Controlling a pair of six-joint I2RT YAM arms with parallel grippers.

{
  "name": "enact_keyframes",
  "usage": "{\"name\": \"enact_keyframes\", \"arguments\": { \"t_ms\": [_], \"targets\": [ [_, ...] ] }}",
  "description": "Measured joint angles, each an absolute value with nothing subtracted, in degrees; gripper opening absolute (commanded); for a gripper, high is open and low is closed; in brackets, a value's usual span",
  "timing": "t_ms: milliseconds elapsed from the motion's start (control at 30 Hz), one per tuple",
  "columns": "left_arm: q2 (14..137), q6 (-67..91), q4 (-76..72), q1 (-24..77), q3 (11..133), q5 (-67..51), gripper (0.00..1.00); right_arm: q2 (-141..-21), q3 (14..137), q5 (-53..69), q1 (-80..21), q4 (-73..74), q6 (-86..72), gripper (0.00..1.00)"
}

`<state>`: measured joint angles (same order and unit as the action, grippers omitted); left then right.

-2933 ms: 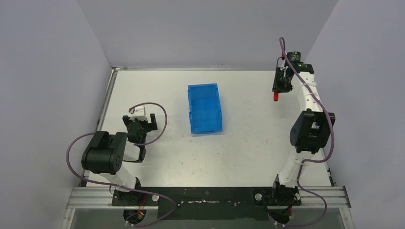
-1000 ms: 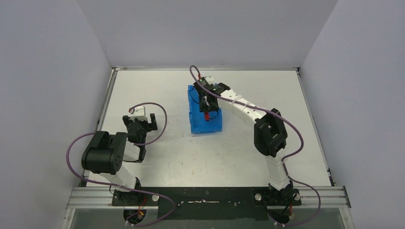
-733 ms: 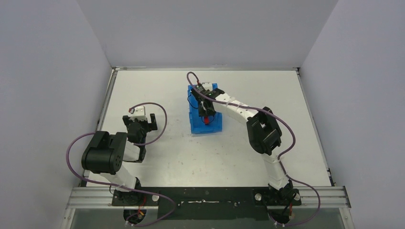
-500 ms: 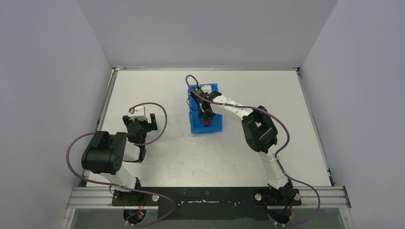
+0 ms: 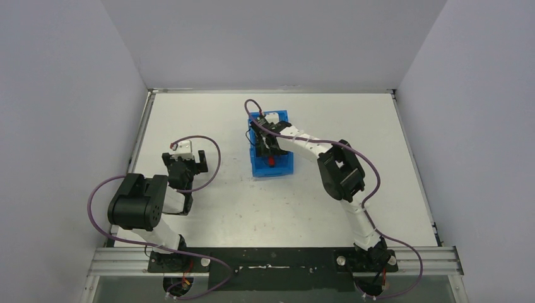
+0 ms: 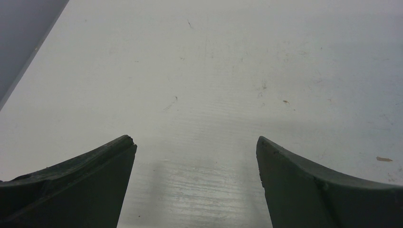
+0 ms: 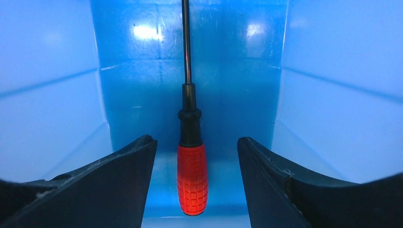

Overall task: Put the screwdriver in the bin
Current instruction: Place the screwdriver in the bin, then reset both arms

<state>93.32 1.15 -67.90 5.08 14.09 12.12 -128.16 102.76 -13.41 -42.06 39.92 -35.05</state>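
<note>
The blue bin stands mid-table, and my right gripper hangs inside it. In the right wrist view the screwdriver lies on the bin floor, red handle toward the camera, black shaft pointing away. My right gripper is open, a clear gap on each side of the handle. The red handle shows below the gripper in the top view. My left gripper rests on the left of the table, open and empty.
The bin's walls rise close on both sides of the right fingers. Grey walls enclose the table on the left, back and right. A purple cable loops by the left arm.
The right gripper carried the screwdriver from the far right into the bin, lowered, and its fingers have now parted from the handle. The left arm has not moved.
</note>
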Motion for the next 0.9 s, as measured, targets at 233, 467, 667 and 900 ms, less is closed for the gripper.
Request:
{"name": "enact_keyframes", "arguments": {
  "t_ms": [233,467,667,900],
  "targets": [
    [93.32,1.15,-67.9,5.08,14.09,12.12,0.97,-127.94,106.5,-15.16,-42.35,41.82,-34.28,0.64],
    [93.32,1.15,-67.9,5.08,14.09,12.14,0.97,-123.5,110.39,-16.6,-42.92,43.57,-32.51,0.82],
    [93.32,1.15,-67.9,5.08,14.09,12.12,0.97,-116.99,113.99,-16.93,-42.92,43.55,-30.59,1.0],
    [93.32,1.13,-67.9,5.08,14.09,12.12,0.97,-112.71,115.94,-18.24,-42.89,44.38,-29.28,1.0]
  ]
}}
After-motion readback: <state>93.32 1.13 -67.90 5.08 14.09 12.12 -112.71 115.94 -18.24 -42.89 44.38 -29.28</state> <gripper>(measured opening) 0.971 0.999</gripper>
